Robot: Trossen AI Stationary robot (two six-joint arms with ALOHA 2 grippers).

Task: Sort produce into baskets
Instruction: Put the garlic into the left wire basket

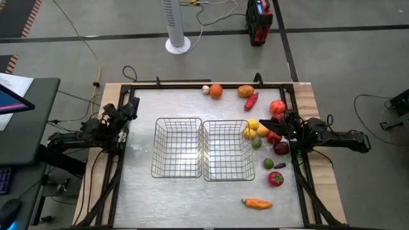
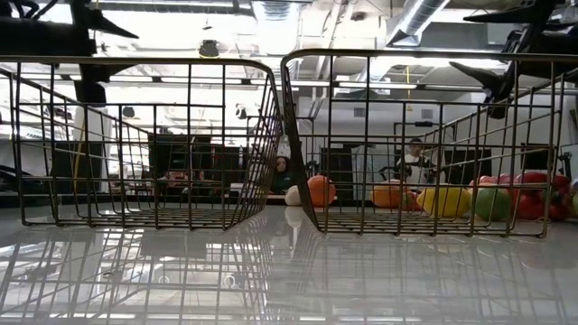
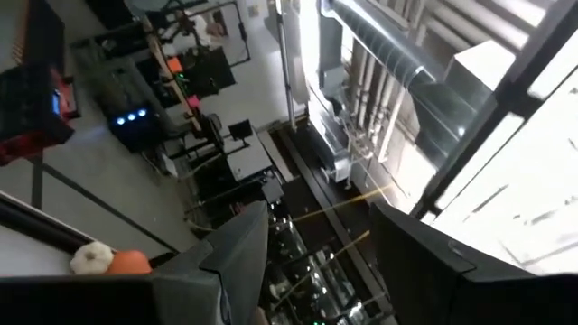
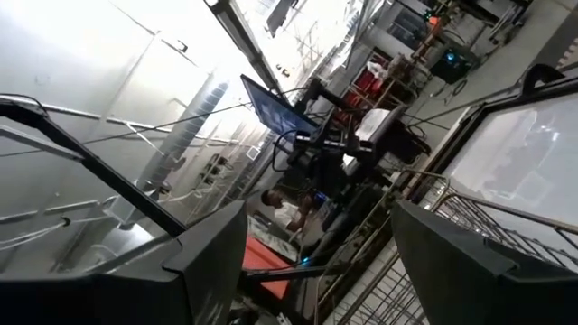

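Two wire baskets stand side by side mid-table, the left basket [image 1: 177, 148] and the right basket [image 1: 228, 150], both with nothing in them. Most of the produce lies to the right of them: yellow [image 1: 253, 125], green [image 1: 269, 163] and red pieces [image 1: 275, 179]. An orange [image 1: 216, 91] and a whitish bulb [image 1: 206, 89] lie at the far edge, and an orange pepper [image 1: 257, 204] lies near the front. My left gripper [image 1: 132, 107] [image 3: 330, 271] hangs open at the table's left edge, pointing slightly up. My right gripper [image 1: 267, 126] [image 4: 334, 271] hangs open above the produce on the right.
A black frame [image 1: 192, 85] runs along the table's edges. Bare tabletop lies in front of the baskets and between the left basket and my left arm. A white fan post [image 1: 177, 25] and a red-black device [image 1: 259, 22] stand on the floor beyond the table.
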